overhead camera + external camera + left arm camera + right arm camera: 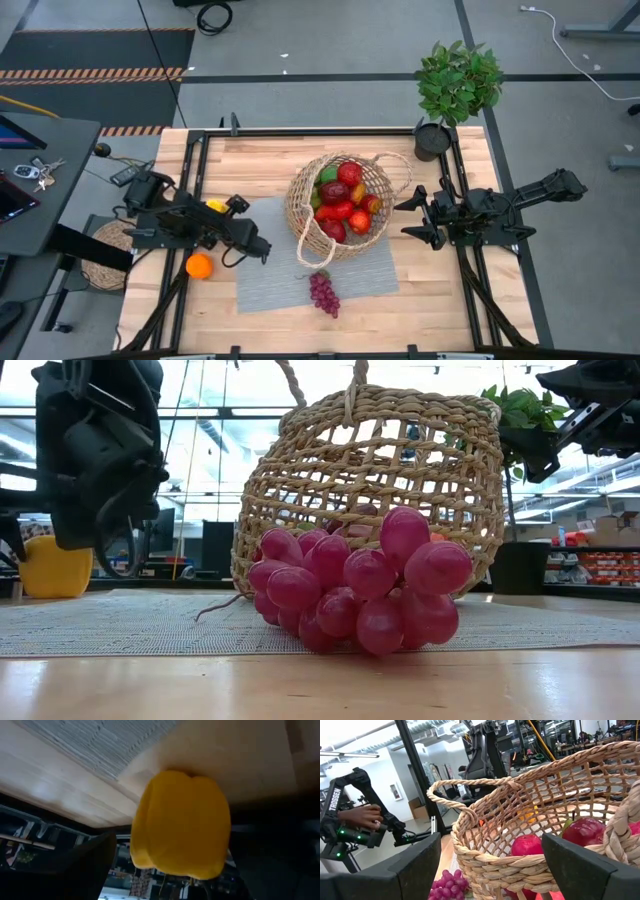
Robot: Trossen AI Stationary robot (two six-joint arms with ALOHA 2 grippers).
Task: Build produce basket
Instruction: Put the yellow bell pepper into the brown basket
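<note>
The basket [345,205] stands on a grey mat [270,280] in the middle of the counter [430,300], and it is already well stocked: red apples [340,192], a green piece and some orange-red fruit fill most of its bowl. By my reckoning the job is mostly done.

Three pieces are left outside. The purple grapes [324,293] lie on the mat's near edge, just beside the basket's foot but outside it. An orange [199,265] sits on the bare wood off the mat's left side. A yellow pepper [215,206] lies near the mat's left edge, under the left arm.

The left pincer [255,246] hangs low over the left part of the mat with its jaws spread wide and nothing between them; its wrist view is filled by the yellow pepper [180,825] close ahead, ungrasped. That pepper looks to be the next piece in line.

The right pincer [412,218] waits just beside the basket's right rim, jaws apart and empty, looking across the rim [485,855] at the fruit inside.

A person's hand [362,816] shows in the room beyond, resting on other equipment, well away from the counter.
</note>
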